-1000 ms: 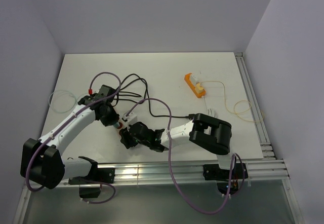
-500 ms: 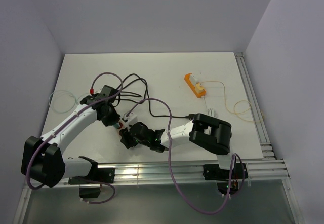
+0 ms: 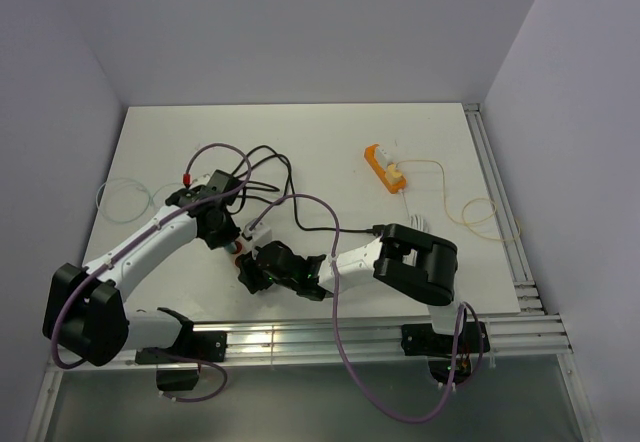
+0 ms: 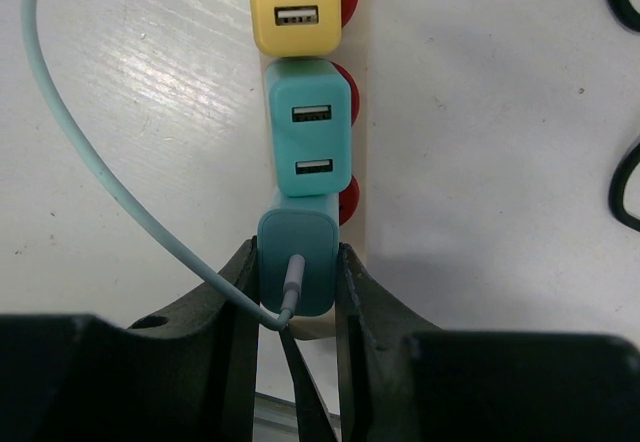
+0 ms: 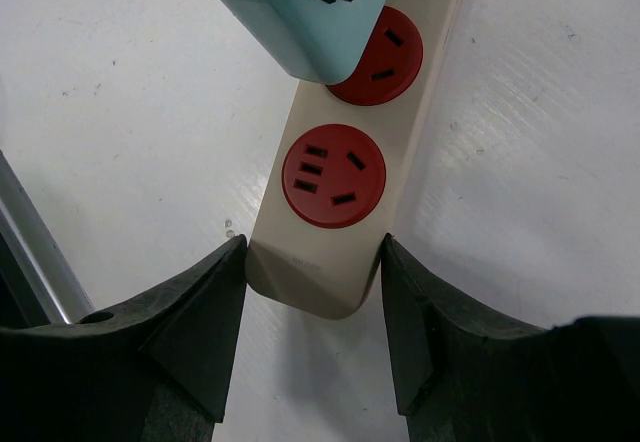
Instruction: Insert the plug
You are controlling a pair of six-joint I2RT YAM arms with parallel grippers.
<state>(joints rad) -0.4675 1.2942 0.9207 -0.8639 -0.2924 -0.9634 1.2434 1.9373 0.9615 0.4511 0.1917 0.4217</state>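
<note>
Plug (image 4: 297,262) was pinched by its sides in left fingers (image 4: 238,307) over a red socket (image 5: 390,62), right fingers (image 5: 200,312) clamping the strip (image 5: 318,262) end, presumably to steady it against the push.

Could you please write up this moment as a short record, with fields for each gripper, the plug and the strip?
Left gripper: shut on the teal charger; its cable trails off to the side
Right gripper: clamped on the end of the power strip
Plug status: over the second socket from that end, slots partly showing, not seated
End socket: free
Others on the strip: yellow charger, two-port teal charger
</note>
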